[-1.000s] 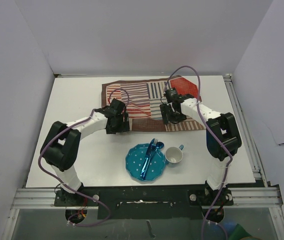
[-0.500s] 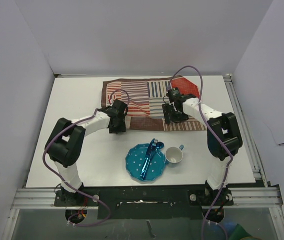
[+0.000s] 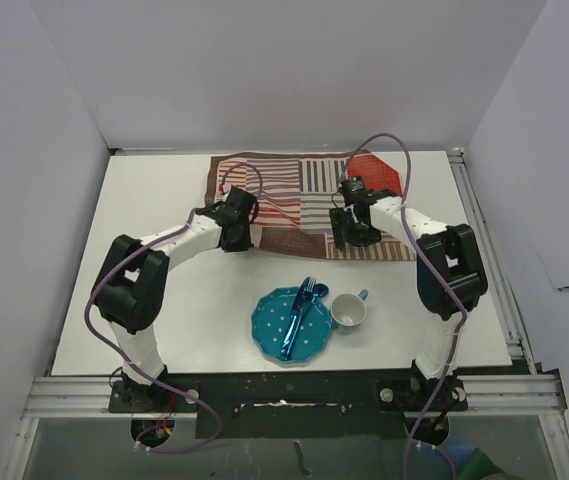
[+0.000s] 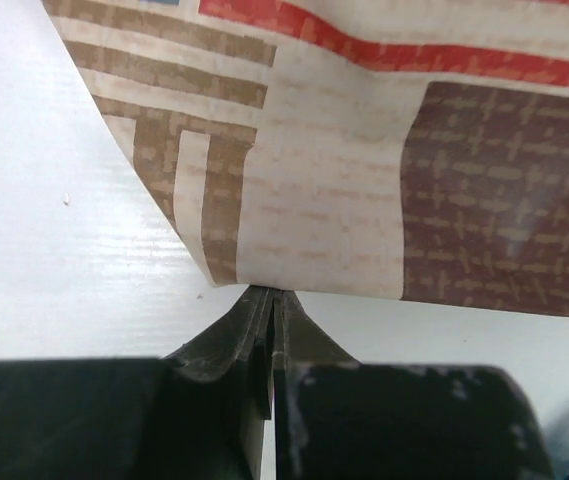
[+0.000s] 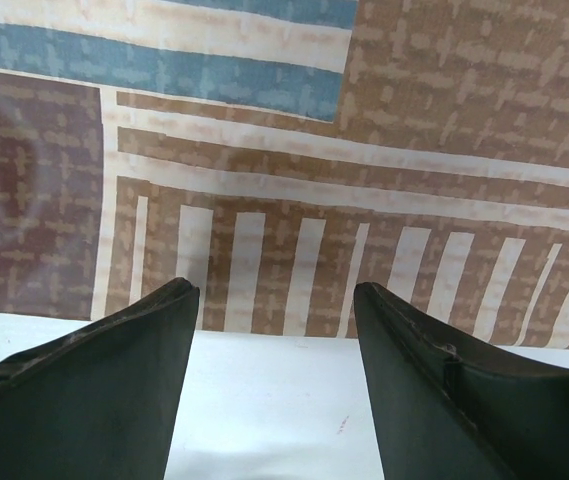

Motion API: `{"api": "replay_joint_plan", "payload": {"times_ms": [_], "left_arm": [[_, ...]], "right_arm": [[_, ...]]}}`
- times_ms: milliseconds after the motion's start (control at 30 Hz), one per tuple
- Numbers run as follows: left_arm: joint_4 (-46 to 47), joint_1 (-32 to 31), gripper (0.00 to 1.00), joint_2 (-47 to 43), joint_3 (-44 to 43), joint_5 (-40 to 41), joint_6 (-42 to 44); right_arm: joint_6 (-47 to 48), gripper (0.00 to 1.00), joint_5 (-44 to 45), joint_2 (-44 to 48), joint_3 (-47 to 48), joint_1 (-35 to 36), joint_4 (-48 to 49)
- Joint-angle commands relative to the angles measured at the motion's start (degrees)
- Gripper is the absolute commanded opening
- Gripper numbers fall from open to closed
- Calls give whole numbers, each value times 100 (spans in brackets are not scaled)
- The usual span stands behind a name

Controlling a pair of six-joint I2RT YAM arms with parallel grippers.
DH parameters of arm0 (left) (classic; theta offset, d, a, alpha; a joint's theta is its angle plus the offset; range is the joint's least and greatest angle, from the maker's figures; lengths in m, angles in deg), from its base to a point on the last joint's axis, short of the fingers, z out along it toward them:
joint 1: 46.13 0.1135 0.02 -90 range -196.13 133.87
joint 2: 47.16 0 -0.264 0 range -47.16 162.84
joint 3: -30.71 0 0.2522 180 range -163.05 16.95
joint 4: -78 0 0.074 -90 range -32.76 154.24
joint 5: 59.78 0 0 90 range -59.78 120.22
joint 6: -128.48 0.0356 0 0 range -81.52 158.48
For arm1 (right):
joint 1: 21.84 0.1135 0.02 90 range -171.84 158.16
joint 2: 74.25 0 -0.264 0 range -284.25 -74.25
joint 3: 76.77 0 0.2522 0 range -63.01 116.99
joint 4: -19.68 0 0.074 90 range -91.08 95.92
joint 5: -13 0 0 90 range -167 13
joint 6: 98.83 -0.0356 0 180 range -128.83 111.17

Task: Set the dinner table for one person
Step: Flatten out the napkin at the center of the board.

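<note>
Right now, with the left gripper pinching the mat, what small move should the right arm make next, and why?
Probably ease the right gripper down and close it on the near edge of the mat. The left gripper is shut on that edge, while the right jaws stand open just above it.

place: lab test cell | evidence: plain white walls (image 3: 284, 70), aluminium-railed dinner table (image 3: 154, 200)

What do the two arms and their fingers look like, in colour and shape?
The left arm and right arm have white links with bulky black joints. A thin purple cable loops along each. The fingers are matte black, tapering to narrow tips.
</note>
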Motion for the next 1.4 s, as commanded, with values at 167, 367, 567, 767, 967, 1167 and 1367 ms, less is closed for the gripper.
{"api": "replay_joint_plan", "payload": {"times_ms": [167,367,567,767,967,1167,1367], "left_arm": [[113,-31,0,-704,-1029,300,255],[-289,-50,0,-817,-1568,615,431],[-410,-50,0,-847,-1198,998,284],[242,6,0,-666,-802,790,390],[760,183,0,-322,-810,273,357],[730,252,0,174,-1166,195,426],[816,303,0,545,-1392,156,471]], "right_arm": [[59,64,-76,-194,-44,-80,318],[20,64,-101,-244,-155,-86,361],[-20,66,172,-196,44,-251,311],[201,66,31,-516,1253,-1064,343],[445,66,-212,-1356,2684,-1784,56],[674,67,-593,-2525,3942,-2316,-145],[677,67,-1418,-3192,4727,-2666,50]]}}
